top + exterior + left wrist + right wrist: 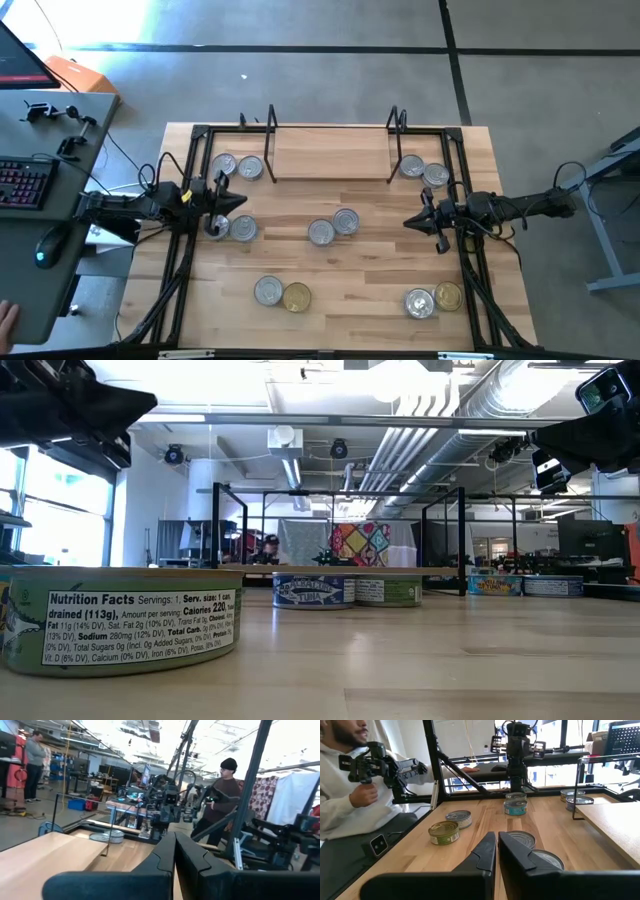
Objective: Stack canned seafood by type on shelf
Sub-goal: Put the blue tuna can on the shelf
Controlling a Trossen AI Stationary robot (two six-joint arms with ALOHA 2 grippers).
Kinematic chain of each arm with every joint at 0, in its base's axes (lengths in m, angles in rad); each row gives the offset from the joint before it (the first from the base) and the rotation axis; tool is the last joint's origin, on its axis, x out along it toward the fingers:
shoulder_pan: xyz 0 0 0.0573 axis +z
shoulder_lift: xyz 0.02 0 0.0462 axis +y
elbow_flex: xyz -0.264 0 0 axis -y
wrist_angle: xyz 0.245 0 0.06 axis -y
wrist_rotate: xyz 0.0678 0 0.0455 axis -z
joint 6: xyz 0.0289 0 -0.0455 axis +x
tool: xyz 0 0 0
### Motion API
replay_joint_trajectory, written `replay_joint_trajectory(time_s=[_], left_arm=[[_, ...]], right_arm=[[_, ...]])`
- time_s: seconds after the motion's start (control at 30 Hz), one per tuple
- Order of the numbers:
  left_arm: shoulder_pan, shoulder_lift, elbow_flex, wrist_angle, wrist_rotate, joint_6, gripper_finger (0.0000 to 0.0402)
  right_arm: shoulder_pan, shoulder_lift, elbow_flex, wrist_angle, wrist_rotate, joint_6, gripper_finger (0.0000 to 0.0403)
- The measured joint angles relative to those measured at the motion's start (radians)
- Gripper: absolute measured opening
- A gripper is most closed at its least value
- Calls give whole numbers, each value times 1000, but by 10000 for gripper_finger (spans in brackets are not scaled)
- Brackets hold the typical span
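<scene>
I have both arms parked at the table's sides and nothing is stacked yet. The shelf (330,152) lies bare at the far edge, between its two black wire frames. My left gripper (232,201) hangs with its fingers pressed together and empty; a pair of tins (234,228) sits just beneath and beside its tip, and two silver-lidded tins (236,166) lie beyond it, next to the shelf's left frame. My right gripper (412,220) is likewise closed on nothing, pointing inward toward the middle pair of tins (333,226), which lie well apart from it across open board. Two more tins (426,172) rest by the shelf's right frame, and nearer me are two mixed pairs, each silver beside gold: one (282,294) toward the left, one (433,300) just in front of the right gripper.

I judge the step in hand is the first pick. To do it well I would spread the fingers before descending, come down square over one tin's rim, and read the label in the low view, where a green-labelled tin (122,630) shows, so that types do not mix.
</scene>
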Motion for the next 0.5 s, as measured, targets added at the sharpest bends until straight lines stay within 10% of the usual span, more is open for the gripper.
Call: replay_joint_trajectory(time_s=[0.5], left_arm=[[-71, 0, 0, 30, 0, -3, 1]], right_arm=[[0, 0, 0, 0, 0, 0, 12]])
